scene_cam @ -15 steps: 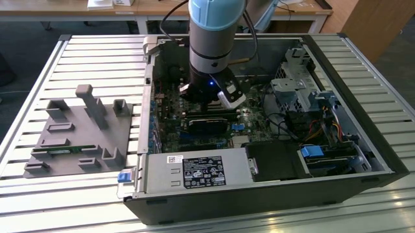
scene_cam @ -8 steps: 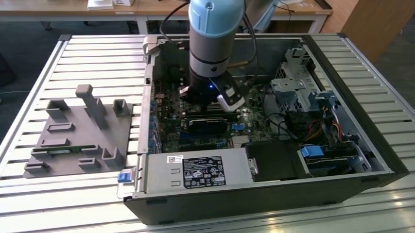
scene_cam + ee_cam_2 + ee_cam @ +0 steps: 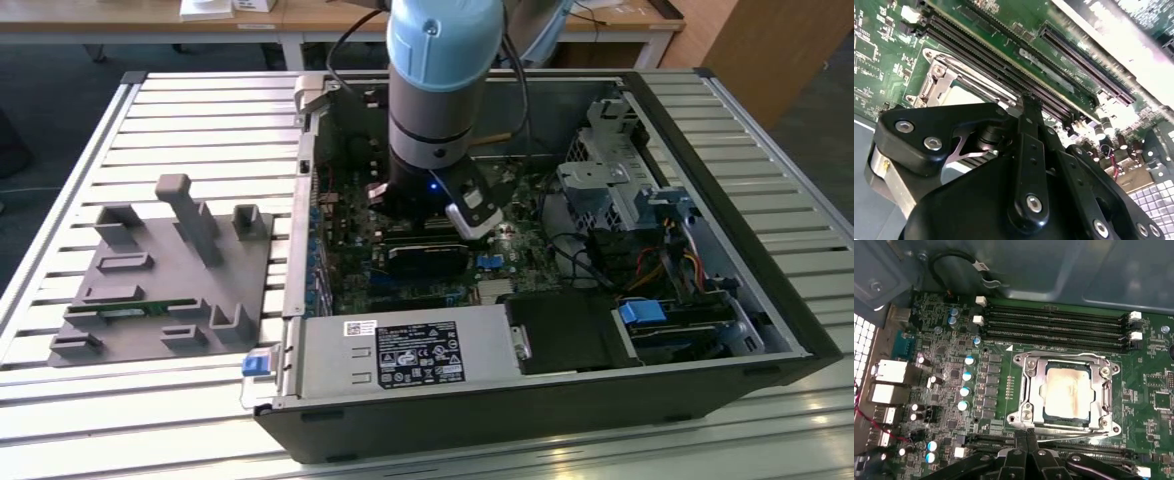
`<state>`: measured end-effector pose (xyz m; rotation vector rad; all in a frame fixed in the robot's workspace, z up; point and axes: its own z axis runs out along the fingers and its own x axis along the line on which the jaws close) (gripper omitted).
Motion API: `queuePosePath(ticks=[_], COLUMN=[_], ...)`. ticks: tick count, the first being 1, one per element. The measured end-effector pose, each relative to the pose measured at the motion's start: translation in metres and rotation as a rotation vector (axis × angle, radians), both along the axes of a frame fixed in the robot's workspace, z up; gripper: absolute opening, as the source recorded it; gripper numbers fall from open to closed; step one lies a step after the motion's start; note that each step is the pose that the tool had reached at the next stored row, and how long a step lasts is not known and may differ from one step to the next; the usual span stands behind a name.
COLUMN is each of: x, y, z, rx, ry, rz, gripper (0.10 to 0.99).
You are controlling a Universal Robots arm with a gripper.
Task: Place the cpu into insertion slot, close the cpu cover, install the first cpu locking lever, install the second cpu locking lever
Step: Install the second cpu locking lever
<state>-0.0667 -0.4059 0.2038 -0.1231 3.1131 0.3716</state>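
The cpu, a dull silver square, lies in the insertion slot, whose dark rim shows along one side. The silver cpu cover lies flat around it, and both also appear in the second wrist view: cpu, cover. A thin wire locking lever runs along the socket edge nearest my fingers, and another lever runs along the opposite edge. My gripper is shut, with its tips at the near lever by the socket's corner. The arm reaches down into the open computer case.
Long memory slots lie just beyond the socket, and capacitors and rear ports stand beside it. In the exterior view, a power supply and drive cage crowd the case. A grey fixture sits on the slatted table.
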Motion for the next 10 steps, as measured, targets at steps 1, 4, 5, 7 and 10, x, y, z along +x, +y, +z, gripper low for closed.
queuePosePath(ticks=[1,4,5,7,10], x=[-0.0011,-0.0036,-0.0039,-0.0041,-0.0048], y=[-0.0008,-0.0013,-0.0013,-0.0013,-0.0014], z=[-0.0001,-0.0013,-0.002,-0.0035,-0.0054], rx=[0.003,0.015,0.02,0.028,0.038], ry=[-0.0005,-0.0015,-0.0015,-0.0015,-0.0016], rz=[0.0,0.0,0.0,0.0,0.0], gripper=[0.106,0.106,0.106,0.106,0.106])
